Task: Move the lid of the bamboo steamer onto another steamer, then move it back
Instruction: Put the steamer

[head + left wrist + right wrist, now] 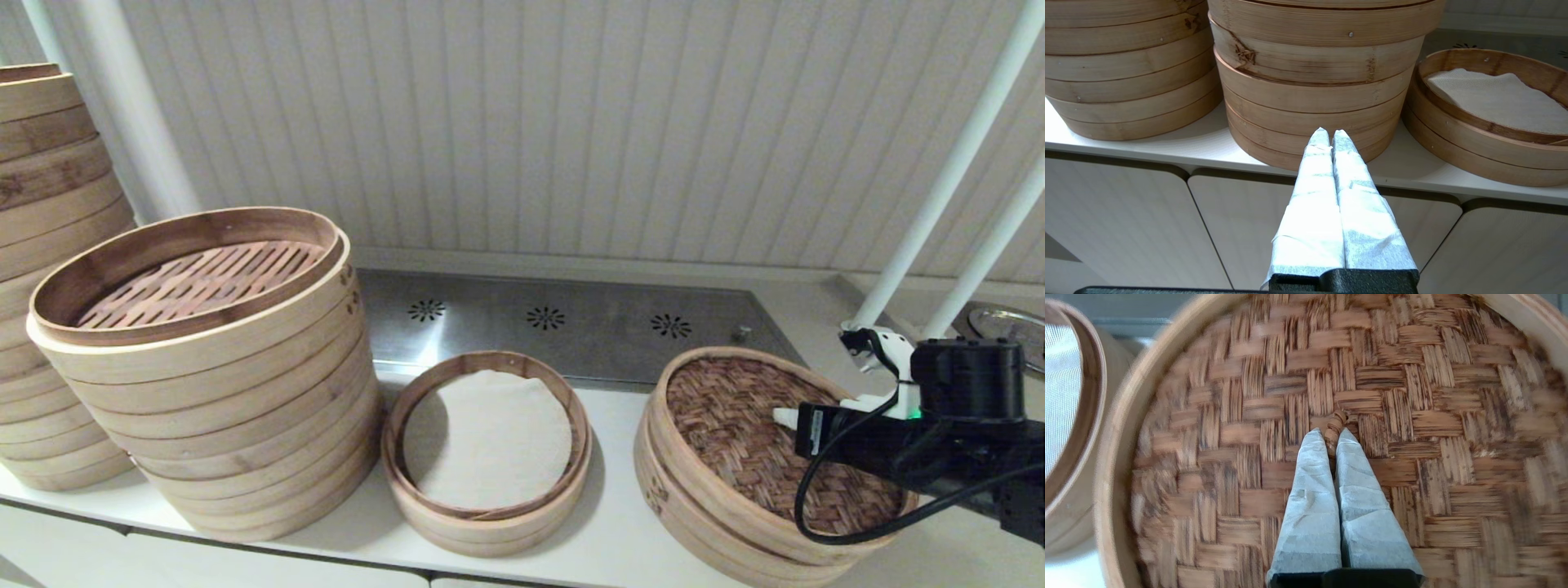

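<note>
The bamboo steamer lid (735, 433), a brown woven panel in a pale hoop, sits on a low basket (718, 531) at the counter's right. My right gripper (782, 417) reaches over its middle from the right. In the right wrist view the right gripper (1331, 435) is shut on the small wrapped handle loop (1335, 422) at the centre of the lid (1412, 396). Another steamer (487, 510) with a white liner (490, 437) stands just left of it, uncovered. My left gripper (1330, 135) is shut and empty, low in front of the counter edge.
A tall stack of pale tiers (204, 408) with a slatted top stands left of the lined steamer, and a taller stack (49, 245) at the far left. Behind lies a steel plate with vent holes (547, 318). White poles (939, 188) rise at the back right.
</note>
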`<state>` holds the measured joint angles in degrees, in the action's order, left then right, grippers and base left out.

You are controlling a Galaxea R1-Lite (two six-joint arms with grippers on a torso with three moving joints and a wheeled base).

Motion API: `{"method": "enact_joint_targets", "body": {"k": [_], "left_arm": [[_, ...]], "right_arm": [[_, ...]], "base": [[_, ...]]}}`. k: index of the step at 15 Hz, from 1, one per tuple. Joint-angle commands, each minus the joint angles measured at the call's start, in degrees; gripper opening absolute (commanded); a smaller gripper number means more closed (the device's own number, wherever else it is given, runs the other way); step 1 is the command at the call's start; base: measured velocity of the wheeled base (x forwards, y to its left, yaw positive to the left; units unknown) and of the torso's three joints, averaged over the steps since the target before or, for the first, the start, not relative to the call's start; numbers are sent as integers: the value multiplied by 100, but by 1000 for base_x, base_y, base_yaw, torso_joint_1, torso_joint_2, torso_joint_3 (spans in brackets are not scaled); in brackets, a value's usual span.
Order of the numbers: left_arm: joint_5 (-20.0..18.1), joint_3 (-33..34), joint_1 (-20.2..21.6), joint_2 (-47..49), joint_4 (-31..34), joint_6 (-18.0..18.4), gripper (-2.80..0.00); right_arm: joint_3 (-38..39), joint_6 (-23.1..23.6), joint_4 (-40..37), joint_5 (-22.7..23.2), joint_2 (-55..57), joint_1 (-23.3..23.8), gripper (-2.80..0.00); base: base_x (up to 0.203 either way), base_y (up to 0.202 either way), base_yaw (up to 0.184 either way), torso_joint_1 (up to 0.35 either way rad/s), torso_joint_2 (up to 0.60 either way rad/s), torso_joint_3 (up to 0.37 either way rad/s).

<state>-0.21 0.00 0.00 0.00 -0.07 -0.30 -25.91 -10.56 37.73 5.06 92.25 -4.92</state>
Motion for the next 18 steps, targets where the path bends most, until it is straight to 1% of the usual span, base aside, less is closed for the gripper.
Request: {"method": "enact_joint_targets", "body": {"k": [1,9,13,18], "left_arm": [[-5,0,6,0,-1,-5,-280],[2,0,0,0,-1,-10,-280],[-5,0,0,0,-1,-5,-280],[4,0,5,0,-1,-5,-280]], "right_arm": [[101,-8,25,4,-40,-16,-280],[38,-17,24,-5,-75,-184,-280],[68,-8,24,-5,-58,-184,-280],[-80,1,24,4,72,-167,-280]], "base": [[0,0,0,0,0,0],[0,0,0,0,0,0],[0,0,0,0,0,0],[0,0,0,0,0,0]]}}
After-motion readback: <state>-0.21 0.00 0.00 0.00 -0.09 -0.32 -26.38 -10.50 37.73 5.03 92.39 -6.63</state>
